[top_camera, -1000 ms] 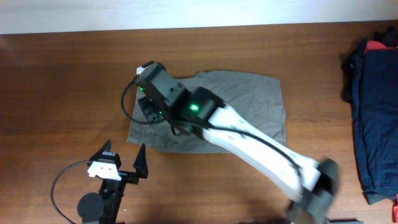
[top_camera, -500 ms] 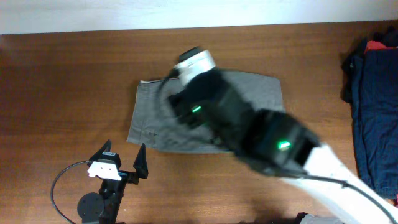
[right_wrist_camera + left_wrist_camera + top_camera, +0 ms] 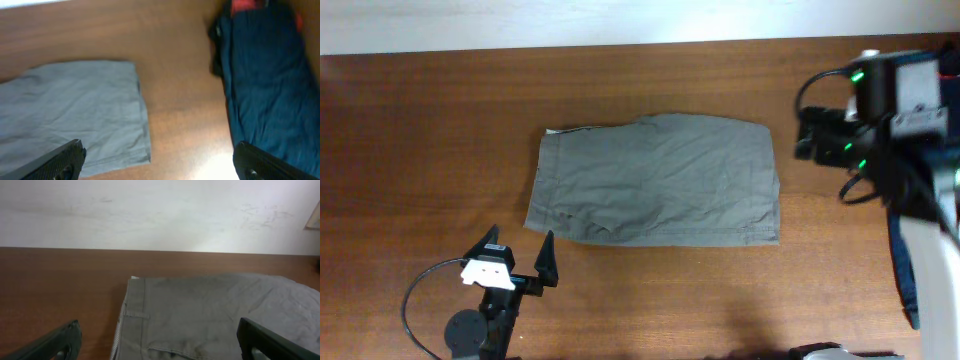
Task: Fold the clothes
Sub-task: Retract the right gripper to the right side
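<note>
One pair of grey-olive shorts (image 3: 655,180) lay folded in half lengthwise and wrinkled near the middle of the table (image 3: 430,120), the waistband at the left end. The left pincer (image 3: 520,237) sat near the table's front edge, just short of the shorts' left corner, its fingers spread wide and holding nothing. The right pincer (image 3: 157,147) hovered off the shorts' right edge, between them and a pile of dark navy garments (image 3: 925,200), its fingers likewise apart and empty. A red cloth (image 3: 923,72) showed at the pile's far end.
</note>
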Controlling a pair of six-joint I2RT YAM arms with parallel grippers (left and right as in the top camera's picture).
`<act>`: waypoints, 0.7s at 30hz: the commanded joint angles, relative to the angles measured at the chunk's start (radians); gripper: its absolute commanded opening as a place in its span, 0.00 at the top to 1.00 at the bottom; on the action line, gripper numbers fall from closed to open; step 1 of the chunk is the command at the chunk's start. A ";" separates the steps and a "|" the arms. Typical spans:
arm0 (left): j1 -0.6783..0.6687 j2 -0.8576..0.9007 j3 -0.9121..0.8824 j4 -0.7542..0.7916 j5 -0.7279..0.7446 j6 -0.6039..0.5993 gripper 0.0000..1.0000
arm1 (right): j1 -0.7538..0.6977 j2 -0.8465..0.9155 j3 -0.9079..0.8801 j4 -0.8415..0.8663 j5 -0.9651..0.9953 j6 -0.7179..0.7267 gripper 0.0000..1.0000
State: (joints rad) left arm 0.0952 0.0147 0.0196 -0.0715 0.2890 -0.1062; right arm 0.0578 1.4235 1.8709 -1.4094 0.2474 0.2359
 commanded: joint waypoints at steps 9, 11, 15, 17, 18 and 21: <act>0.006 -0.008 0.003 -0.013 0.019 -0.009 0.01 | -0.293 0.336 -0.068 -0.052 -0.311 0.005 0.01; 0.006 -0.008 0.003 -0.008 0.019 -0.009 0.01 | -0.304 0.408 -0.068 -0.078 -0.311 0.005 0.01; 0.006 -0.008 0.003 0.033 0.053 -0.010 0.01 | -0.307 0.516 -0.069 -0.118 -0.332 0.005 0.01; 0.006 -0.008 0.003 0.024 0.093 -0.010 0.01 | -0.307 0.550 -0.069 -0.124 -0.349 0.005 0.01; 0.006 -0.008 0.003 0.015 0.117 -0.010 0.01 | -0.307 0.560 -0.069 -0.124 -0.358 0.005 0.01; 0.006 -0.008 0.003 0.044 0.204 -0.009 0.01 | -0.307 0.556 -0.068 -0.123 -0.396 0.005 0.01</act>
State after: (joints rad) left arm 0.0952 0.0147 0.0193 -0.0536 0.3759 -0.1066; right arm -0.2436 1.9945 1.7985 -1.5257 -0.0948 0.2359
